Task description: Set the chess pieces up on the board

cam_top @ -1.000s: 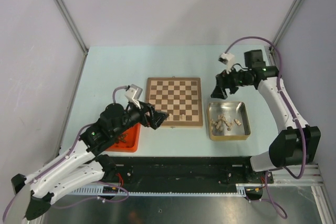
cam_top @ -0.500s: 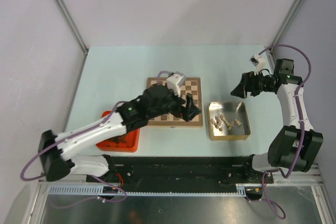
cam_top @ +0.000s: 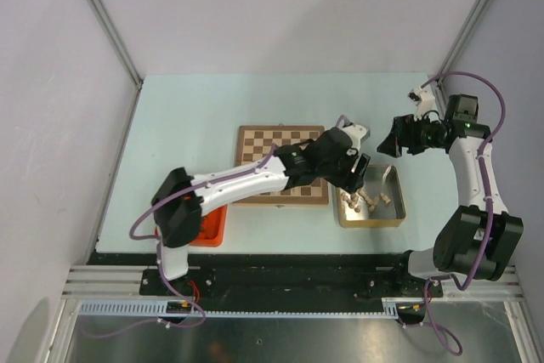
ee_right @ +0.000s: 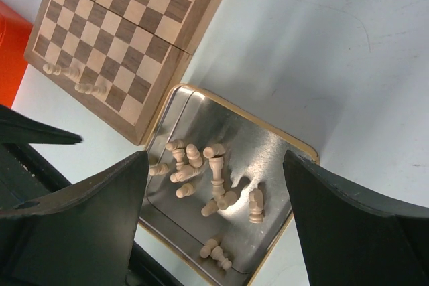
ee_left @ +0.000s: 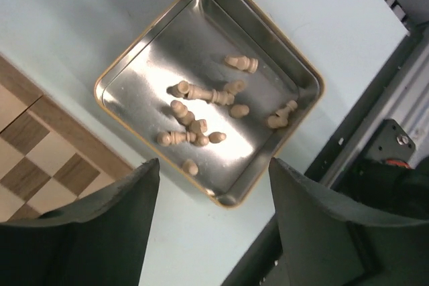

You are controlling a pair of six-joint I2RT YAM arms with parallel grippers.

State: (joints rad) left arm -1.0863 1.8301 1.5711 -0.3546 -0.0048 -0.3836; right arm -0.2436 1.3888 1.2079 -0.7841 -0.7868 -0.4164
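The board point(cam_top: 255, 149) lies mid-table, partly under my left arm, and shows too in the right wrist view point(ee_right: 134, 25) and the left wrist view point(ee_left: 33, 152). Several pale chess pieces point(cam_top: 363, 201) lie tumbled in the gold tin point(cam_top: 397, 210). The same pieces point(ee_left: 201, 92) appear below the left wrist and in the right wrist view point(ee_right: 214, 165). A few pale chess pieces point(ee_right: 90, 88) stand on the board's near edge. My left gripper point(cam_top: 353, 173) point(ee_left: 213, 163) hangs open over the tin's left side, empty. My right gripper point(cam_top: 387, 138) point(ee_right: 214, 155) is open and empty, above and behind the tin.
A red tray point(cam_top: 212, 223) sits left of the board, also visible at the edge of the right wrist view point(ee_right: 10, 38). The tin's rim point(ee_left: 134, 45) point(ee_right: 248, 122) stands raised. Cage posts and walls enclose the table; the black base rail runs along the near edge.
My left arm has swung right from the board's near-left corner to over the tin, its jaws narrowing somewhat. My right arm drew back to the right from the tin, then held still.
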